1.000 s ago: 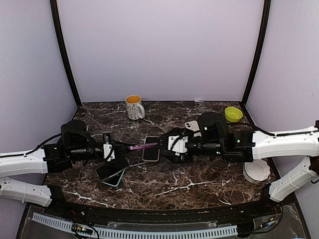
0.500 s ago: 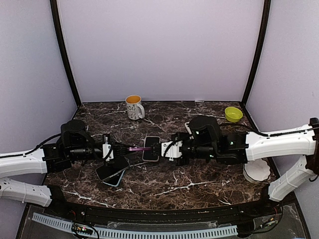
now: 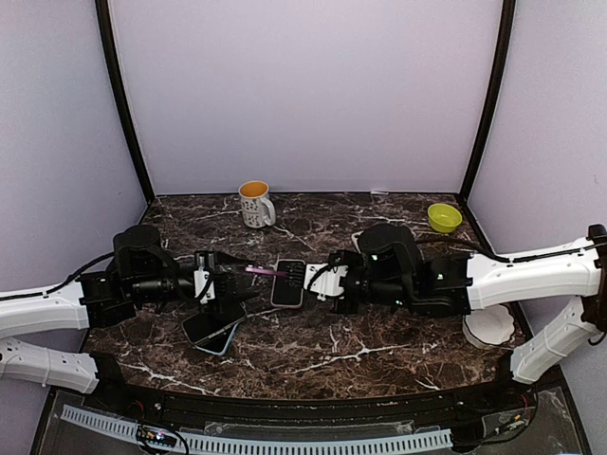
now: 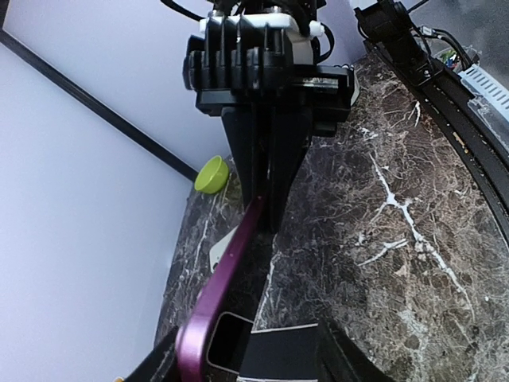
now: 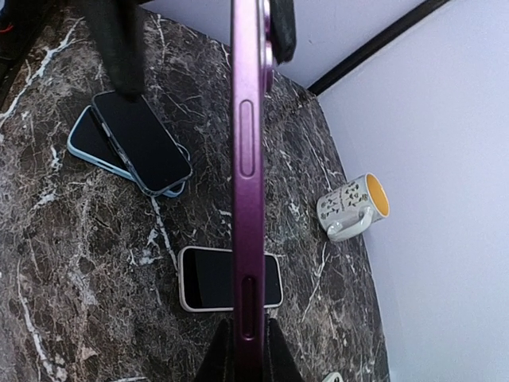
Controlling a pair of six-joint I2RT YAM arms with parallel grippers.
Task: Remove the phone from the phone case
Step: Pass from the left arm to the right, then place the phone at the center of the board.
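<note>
Centrally, the right gripper (image 5: 246, 354) is closed on one end of the purple phone case (image 5: 246, 159), which we see edge-on and held clear of the marble table (image 3: 379, 346). Opposite, the left gripper (image 4: 246, 362) has its jaws spread wider than the case's other end, which lies between them unclamped. We cannot tell whether a phone sits inside the case; a pale-rimmed phone (image 3: 288, 282) lies screen-up on the table just beneath it. We judge the step to be a hand-over of the case to the right arm. Next, the right arm should carry the case away without snagging it. Both forearms reach level and inward, wrists facing. Two stacked phones (image 3: 213, 330) lie below the left wrist, and a mug (image 3: 254, 204) stands well behind.
</note>
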